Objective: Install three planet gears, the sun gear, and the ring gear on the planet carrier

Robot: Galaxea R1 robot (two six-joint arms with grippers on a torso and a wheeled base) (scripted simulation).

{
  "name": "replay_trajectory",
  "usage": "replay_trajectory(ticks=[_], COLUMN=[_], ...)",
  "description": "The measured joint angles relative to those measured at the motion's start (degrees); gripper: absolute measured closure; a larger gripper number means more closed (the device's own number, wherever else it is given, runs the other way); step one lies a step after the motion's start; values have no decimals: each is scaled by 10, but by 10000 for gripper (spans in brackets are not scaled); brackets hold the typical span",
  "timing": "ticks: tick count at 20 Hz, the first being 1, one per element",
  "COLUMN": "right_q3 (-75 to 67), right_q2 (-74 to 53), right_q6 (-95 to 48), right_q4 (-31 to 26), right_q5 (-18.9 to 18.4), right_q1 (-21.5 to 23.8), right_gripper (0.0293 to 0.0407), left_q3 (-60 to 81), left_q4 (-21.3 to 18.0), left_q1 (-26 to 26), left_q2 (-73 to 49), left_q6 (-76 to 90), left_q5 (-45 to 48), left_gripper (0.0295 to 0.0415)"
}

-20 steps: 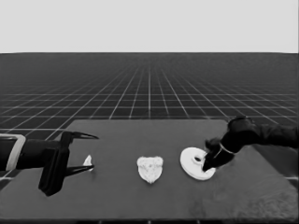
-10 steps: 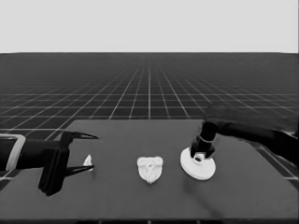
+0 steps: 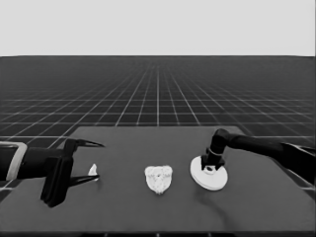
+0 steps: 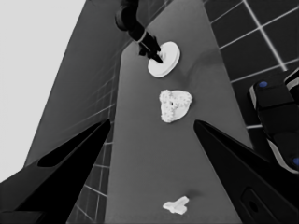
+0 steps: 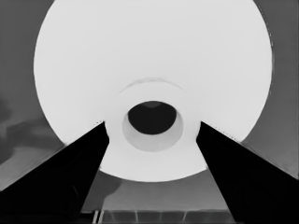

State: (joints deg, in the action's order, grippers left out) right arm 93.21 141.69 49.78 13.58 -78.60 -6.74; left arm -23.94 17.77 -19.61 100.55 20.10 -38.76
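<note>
One larger round part (image 3: 209,174) lies flat on the table (image 3: 123,207), hole up. Right gripper (image 3: 211,167) straddles its hub, fingers spread. Left gripper (image 3: 94,160) parked, spread, over the thin white piece (image 3: 92,170).

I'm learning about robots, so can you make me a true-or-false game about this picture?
1. The right gripper is at the larger round part. True.
2. The gears are scattered all over the table. False: they sit bunched together in the middle.
3. The thin white piece lies by the left gripper. True.
4. The left gripper's fingers are shut tight. False: they are wide apart and hold nothing.
5. The larger round part covers the gears. False: it lies beside them, apart.
</note>
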Motion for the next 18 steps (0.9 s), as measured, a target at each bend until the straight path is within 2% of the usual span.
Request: replay_trajectory(ticks=[8,9,11,13,18], right_q3=[0,-40,-62,-64,-64], right_q2=[0,-18,-28,-29,-29], right_q6=[0,16,24,24,24], right_q4=[0,-29,-62,-75,-81], right_q5=[0,-32,-61,-70,-75], right_q1=[0,35,85,102,109], right_gripper=[351,351,351,351,351], left_q3=[0,0,0,0,0], left_q4=[0,0,0,0,0], left_q1=[0,0,0,0,0], left_q2=[0,0,0,0,0], left_q6=[0,0,0,0,0], left_q5=[0,0,0,0,0], left_gripper=[326,326,326,326,326])
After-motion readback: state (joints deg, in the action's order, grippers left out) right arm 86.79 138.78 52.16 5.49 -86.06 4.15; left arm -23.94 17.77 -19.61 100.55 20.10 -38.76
